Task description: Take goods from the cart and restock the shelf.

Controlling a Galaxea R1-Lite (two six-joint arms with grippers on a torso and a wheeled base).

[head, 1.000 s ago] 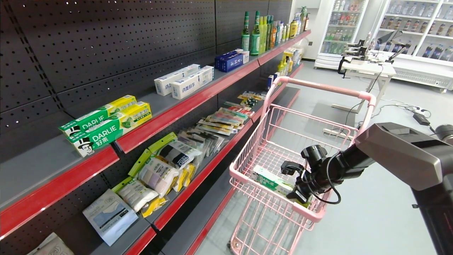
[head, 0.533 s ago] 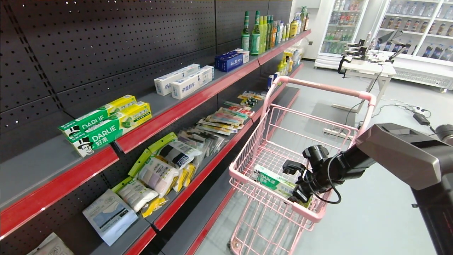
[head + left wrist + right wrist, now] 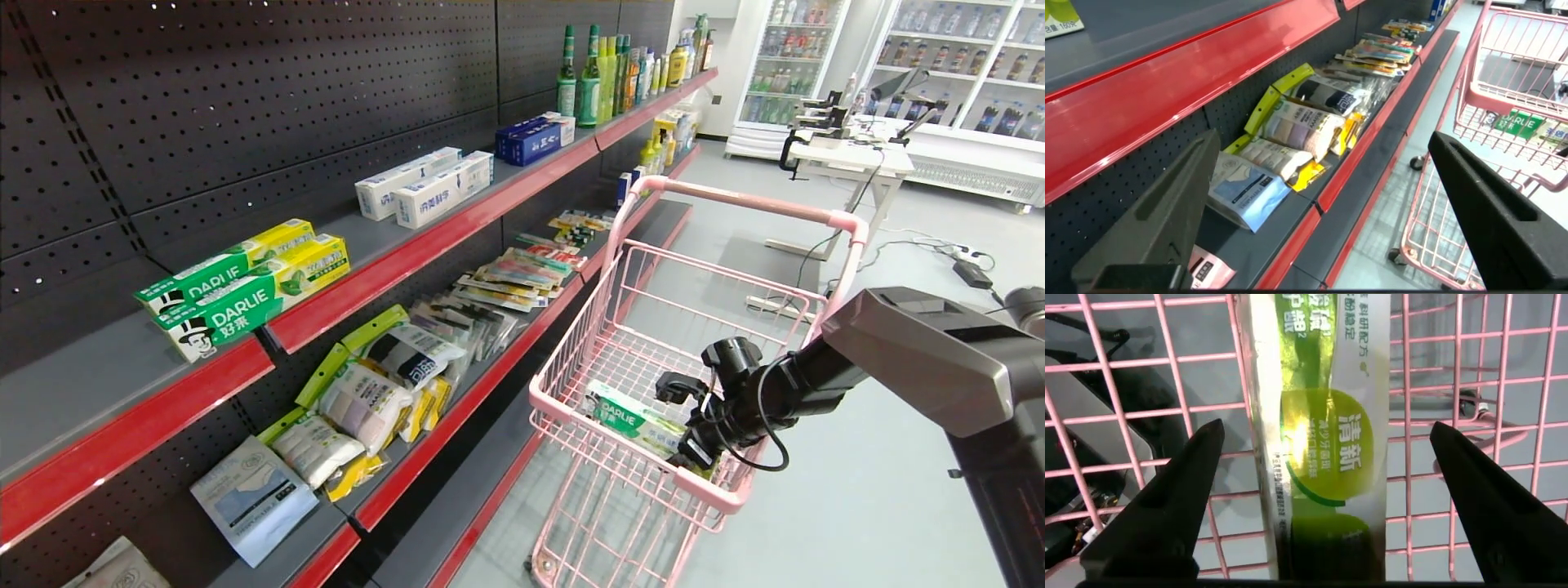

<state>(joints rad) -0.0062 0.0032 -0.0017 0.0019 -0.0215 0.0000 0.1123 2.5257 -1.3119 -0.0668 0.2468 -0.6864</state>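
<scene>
Inside the cart (image 3: 735,198), right gripper (image 3: 1324,433), released, half-hides the toothpaste box (image 3: 630,417); left gripper (image 3: 1323,143) released.

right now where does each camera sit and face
Head view: on the head, looking down at the shelf and pink cart; right arm shows.
Left wrist view: on the left wrist, facing lower-shelf packets past the open left claw.
Right wrist view: on the right wrist, looking down into the cart past the open right claw.
Shared: all three show the cart's toothpaste box.
</scene>
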